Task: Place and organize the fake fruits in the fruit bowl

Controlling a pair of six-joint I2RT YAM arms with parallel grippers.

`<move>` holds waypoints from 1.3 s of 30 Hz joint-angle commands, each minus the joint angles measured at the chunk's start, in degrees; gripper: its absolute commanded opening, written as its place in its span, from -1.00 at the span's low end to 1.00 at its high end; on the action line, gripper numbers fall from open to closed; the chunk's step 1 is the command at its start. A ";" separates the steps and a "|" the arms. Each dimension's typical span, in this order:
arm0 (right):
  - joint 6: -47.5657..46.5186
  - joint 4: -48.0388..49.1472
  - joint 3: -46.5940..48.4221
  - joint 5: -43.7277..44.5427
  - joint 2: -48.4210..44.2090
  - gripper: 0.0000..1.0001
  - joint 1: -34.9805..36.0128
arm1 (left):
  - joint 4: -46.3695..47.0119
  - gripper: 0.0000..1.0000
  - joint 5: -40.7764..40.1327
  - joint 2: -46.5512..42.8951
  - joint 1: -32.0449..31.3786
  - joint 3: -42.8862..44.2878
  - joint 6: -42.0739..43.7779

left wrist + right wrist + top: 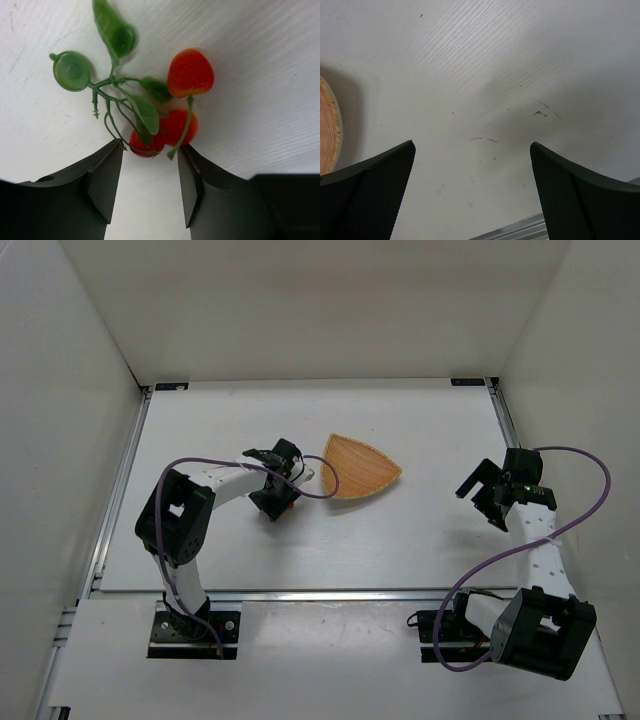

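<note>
Left wrist view shows you the fake fruits [165, 107] lying on the surface just ahead of the left pincer [150, 172], fingers apart, gripping nothing. Fruit bowl [360, 468] sits just right; the right pincer [487, 492] gapes well apart.

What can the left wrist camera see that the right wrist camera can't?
Only the left wrist view shows the fake fruits, red balls on green stems with leaves, lying at the tips of the left gripper. Only the right wrist view shows an edge of the fruit bowl and the wide-open right gripper. Both show the white table.
</note>
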 commanded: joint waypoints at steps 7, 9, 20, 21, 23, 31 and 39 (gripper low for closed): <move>-1.19 -1.48 1.89 0.51 -0.36 1.00 0.15 | 0.60 0.02 3.69 -0.45 -0.23 3.68 0.52; -1.72 -1.48 1.89 1.04 -0.36 1.00 0.15 | 0.60 -0.08 3.69 0.08 -0.23 4.38 0.52; -1.72 -2.01 1.89 1.04 -0.36 1.00 0.15 | 0.60 -0.12 4.22 2.45 -0.23 5.43 1.05; -1.72 -2.01 1.89 1.04 -0.36 1.00 0.15 | 0.60 -0.15 4.22 2.97 -0.23 5.44 1.05; -1.72 -2.01 1.89 1.04 -0.36 1.00 0.15 | 0.60 -0.18 4.22 2.98 -0.23 5.44 1.05; -1.72 -2.01 1.89 1.04 -0.36 1.00 0.15 | 0.60 -0.41 4.22 1.75 -0.23 5.96 1.05; -1.72 -2.01 1.89 1.56 -0.36 1.00 0.15 | 0.07 -0.44 2.11 -1.59 -0.23 7.01 0.43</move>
